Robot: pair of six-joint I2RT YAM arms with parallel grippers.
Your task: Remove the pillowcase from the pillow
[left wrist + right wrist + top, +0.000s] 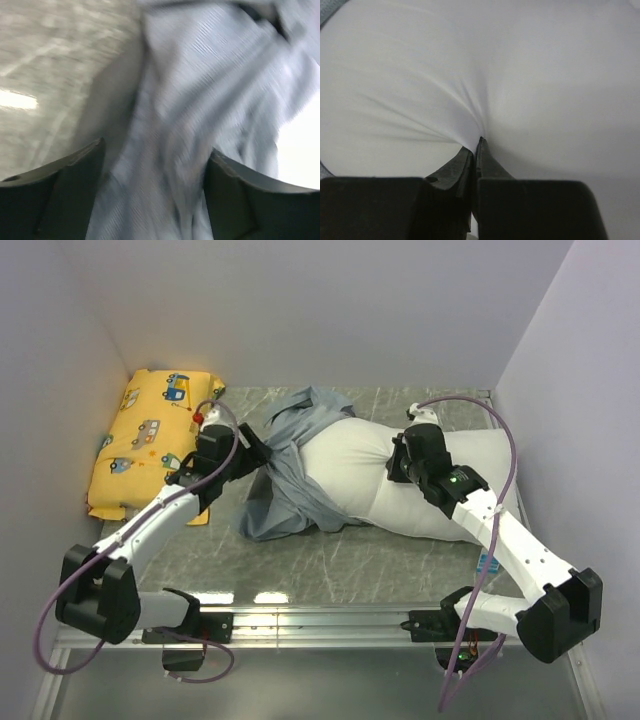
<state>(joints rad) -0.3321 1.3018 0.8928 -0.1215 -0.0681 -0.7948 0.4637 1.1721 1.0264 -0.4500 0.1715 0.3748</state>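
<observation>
The white pillow lies across the middle of the table and fills the right wrist view. The grey striped pillowcase is bunched around the pillow's left end, so most of the pillow is bare. My left gripper is at the pillowcase's left edge. In the blurred left wrist view its fingers stand wide apart with pillowcase fabric lying between them. My right gripper is on top of the pillow, shut and pinching a fold of its white cover.
A yellow vehicle-print cushion lies at the back left against the wall. A small blue tag shows at the pillow's near right edge beside the right arm. White walls enclose the grey marble table on three sides.
</observation>
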